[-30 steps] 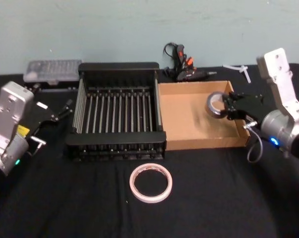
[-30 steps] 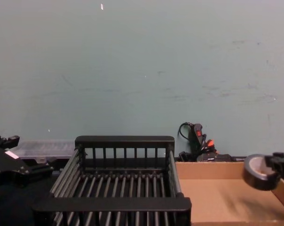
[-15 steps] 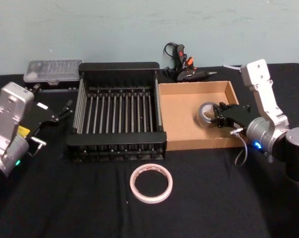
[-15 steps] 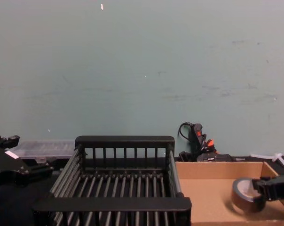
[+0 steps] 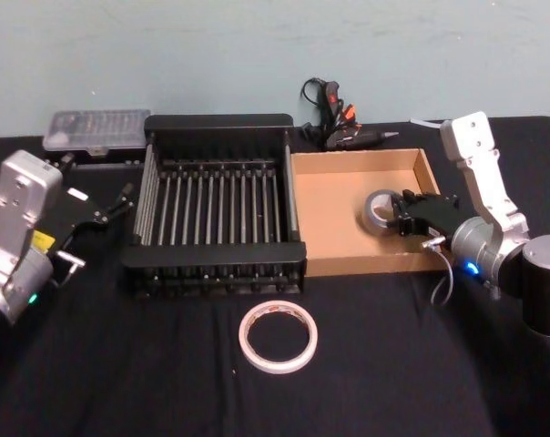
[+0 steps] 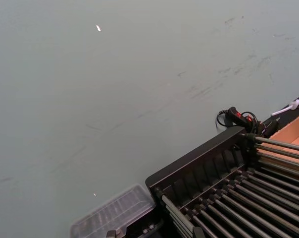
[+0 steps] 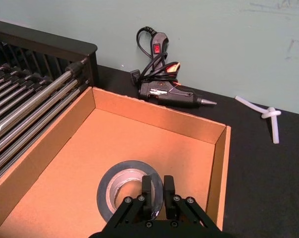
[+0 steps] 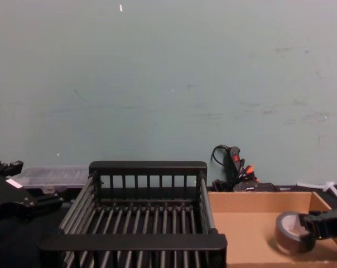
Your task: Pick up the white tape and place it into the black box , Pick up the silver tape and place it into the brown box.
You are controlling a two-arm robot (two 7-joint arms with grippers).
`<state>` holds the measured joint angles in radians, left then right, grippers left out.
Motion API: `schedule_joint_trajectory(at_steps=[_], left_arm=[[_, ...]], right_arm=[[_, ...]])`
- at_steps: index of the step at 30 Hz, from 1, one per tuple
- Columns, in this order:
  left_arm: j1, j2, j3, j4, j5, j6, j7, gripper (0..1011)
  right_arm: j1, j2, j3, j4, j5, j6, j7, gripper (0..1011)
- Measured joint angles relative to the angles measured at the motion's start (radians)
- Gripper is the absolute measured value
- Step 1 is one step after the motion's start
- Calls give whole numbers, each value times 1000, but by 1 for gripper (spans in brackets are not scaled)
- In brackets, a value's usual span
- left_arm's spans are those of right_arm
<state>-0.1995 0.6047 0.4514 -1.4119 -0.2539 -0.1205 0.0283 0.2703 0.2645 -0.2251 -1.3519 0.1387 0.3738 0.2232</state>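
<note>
The silver tape (image 5: 378, 208) sits low inside the brown box (image 5: 330, 214), near its right wall. My right gripper (image 5: 404, 215) is shut on the roll's near wall. The right wrist view shows both fingers pinching the silver tape (image 7: 106, 191) over the cardboard floor, with the right gripper (image 7: 156, 187) on its rim. From the chest, the silver tape (image 8: 288, 230) hangs at box-floor height. The white tape (image 5: 278, 336) lies flat on the black cloth in front of the black box (image 5: 216, 123). My left gripper (image 5: 118, 202) is parked left of the black box.
A black glue gun (image 5: 339, 127) with its cord lies behind the brown box. White glue sticks (image 7: 269, 117) lie to its right. A clear plastic case (image 5: 95, 130) sits behind the black box's left corner.
My right gripper has carried the silver tape down and leftward from above the brown box's right wall to the box floor. In the last half second it barely moved. The left arm stayed still.
</note>
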Motion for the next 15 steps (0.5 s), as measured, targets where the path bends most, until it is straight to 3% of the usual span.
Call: schedule_joint_trajectory(at_steps=[5, 6, 9, 15], left_arm=[[0, 0, 0, 0, 0, 0, 0, 1001], [0, 0, 0, 0, 0, 0, 0, 1001], [0, 0, 0, 0, 0, 0, 0, 1001], [0, 0, 0, 0, 0, 0, 0, 1001]], right_arm=[[0, 1, 0, -2, 1, 0, 0, 252], [0, 1, 0, -2, 2, 1, 0, 320], [-1, 1, 0, -3, 2, 1, 0, 374], [-1, 2, -1, -3, 3, 1, 1, 575]])
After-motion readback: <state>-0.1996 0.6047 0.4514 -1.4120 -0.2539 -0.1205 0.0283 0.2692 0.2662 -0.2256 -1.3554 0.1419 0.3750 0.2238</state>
